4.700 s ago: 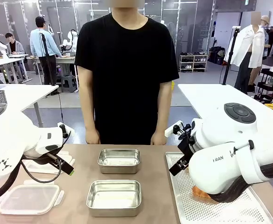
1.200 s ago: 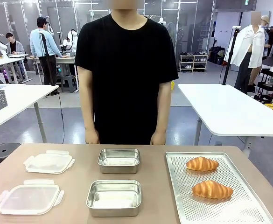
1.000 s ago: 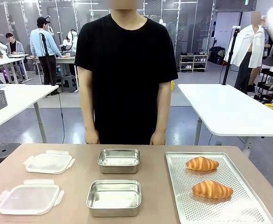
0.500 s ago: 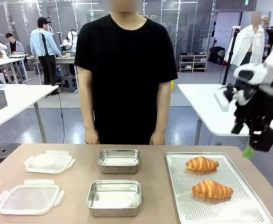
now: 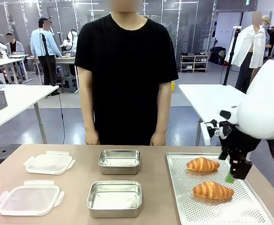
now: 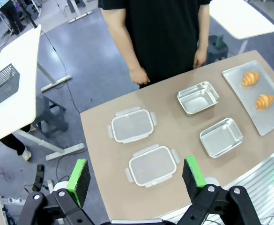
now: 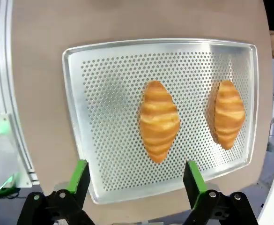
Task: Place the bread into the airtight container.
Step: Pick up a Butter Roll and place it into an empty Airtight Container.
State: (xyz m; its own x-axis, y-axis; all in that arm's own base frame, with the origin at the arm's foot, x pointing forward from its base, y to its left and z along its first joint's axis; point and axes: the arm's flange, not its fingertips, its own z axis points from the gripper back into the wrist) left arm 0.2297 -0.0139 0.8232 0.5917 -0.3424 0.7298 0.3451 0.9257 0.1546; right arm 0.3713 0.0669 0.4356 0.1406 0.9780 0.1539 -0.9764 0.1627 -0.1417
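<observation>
0 of the job done, as we read it. Both croissants sit on the perforated tray point(image 5: 183, 201) at the right edge of the table point(image 5: 155, 187). The near croissant point(image 5: 213, 190) is toward the robot-side end and the far croissant point(image 5: 202, 164) toward the person-side end, the 2 apart from each other. Near steel container point(image 5: 114, 198) and far steel container point(image 5: 119, 161) stand mid-table, both empty, no covers on. 2 clip lids point(image 5: 48, 163) lie flat by the left edge, well apart from the tray.

Right gripper point(image 5: 235, 176) hangs above the tray, to the right of the 2 croissants, touching neither. In its wrist view the fingers are spread full wide w/ nothing in them, and the near croissant is centred ahead of the gap. Left gripper point(image 6: 136, 174) is high over the table, fingers wide apart, empty.

Left to do, we'd say: come down on a croissant, pinch it, carry it across to a container, release inside. Lid maybe after. Person's hands point(image 5: 93, 137) hang at the far edge, not involved.
</observation>
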